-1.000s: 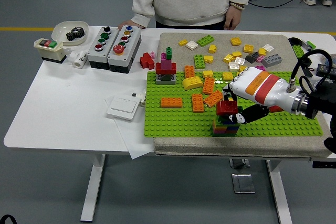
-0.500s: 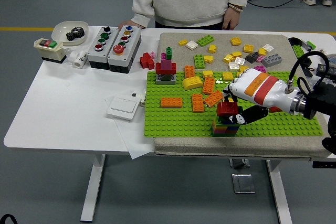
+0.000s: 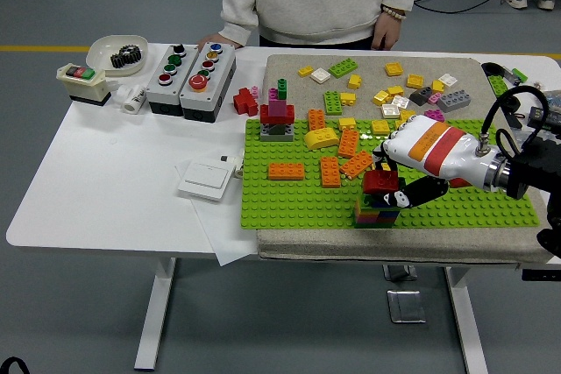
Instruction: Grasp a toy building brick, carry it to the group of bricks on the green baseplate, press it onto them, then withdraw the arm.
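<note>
Right hand (image 3: 396, 179) closed on red plastic brick (image 3: 379, 181), brick seated atop multicoloured brick stack (image 3: 375, 211) under the hand, on green studded baseplate (image 3: 298, 199).

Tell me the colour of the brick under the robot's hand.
Red, seen in the head view, the only one.

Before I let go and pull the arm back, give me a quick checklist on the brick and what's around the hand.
1. Red brick sits on top of the brick stack: ok.
2. Studs fully pressed home: cannot tell, the fingers hide the seam.
3. Right hand off the brick: not ok, its fingers are closed on it.
4. Stack stands upright on the green baseplate: ok.
5. Withdrawal path to the right over the baseplate: ok, no loose bricks there.
6. Person's hands away from the work area: ok, they rest at the table's far edge.
</note>
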Controlling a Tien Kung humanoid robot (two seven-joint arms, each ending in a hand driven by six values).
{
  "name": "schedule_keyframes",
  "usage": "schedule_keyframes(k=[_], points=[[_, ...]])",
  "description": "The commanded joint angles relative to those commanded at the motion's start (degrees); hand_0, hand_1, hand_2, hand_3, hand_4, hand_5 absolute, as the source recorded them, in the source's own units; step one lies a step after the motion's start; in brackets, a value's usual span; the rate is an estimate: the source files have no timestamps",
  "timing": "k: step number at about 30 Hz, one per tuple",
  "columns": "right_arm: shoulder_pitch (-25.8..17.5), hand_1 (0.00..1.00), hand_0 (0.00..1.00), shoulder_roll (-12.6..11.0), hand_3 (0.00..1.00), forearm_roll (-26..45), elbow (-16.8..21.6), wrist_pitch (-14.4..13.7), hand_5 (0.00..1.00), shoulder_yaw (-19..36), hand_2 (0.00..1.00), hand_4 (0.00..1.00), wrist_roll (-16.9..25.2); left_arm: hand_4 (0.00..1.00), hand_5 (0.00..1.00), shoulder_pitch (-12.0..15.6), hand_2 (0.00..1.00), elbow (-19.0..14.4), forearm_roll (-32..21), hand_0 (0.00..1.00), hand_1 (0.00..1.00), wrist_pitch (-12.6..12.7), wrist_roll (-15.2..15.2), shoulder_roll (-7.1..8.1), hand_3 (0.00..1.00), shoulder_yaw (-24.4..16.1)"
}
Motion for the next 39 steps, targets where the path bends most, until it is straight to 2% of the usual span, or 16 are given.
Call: schedule_keyframes(k=[9, 10, 39], points=[[0.01, 0.31, 0.274, 0.02, 0.481, -0.34, 0.0, 0.49, 0.521, 0.39, 0.434, 0.759, 0.29, 0.672, 0.661, -0.03, 0.734, 0.01, -0.03, 0.668, 0.727, 0.0, -0.01, 0.02, 0.589, 0.02], [0.0, 0.351, 0.279, 0.03, 0.5, -0.4, -0.03, 0.54, 0.515, 0.43, 0.459, 0.772, 0.31, 0.671, 0.661, -0.04, 0.734, 0.01, -0.03, 0.669, 0.726, 0.0, -0.01, 0.02, 0.587, 0.03], [-0.32, 0.383, 0.293, 0.31, 0.542, -1.2, -1.08, 0.45, 0.512, 1.1, 0.496, 0.809, 0.04, 0.672, 0.662, 0.01, 0.733, -0.02, 0.33, 0.667, 0.726, -0.11, 0.03, 0.06, 0.588, -0.08]])
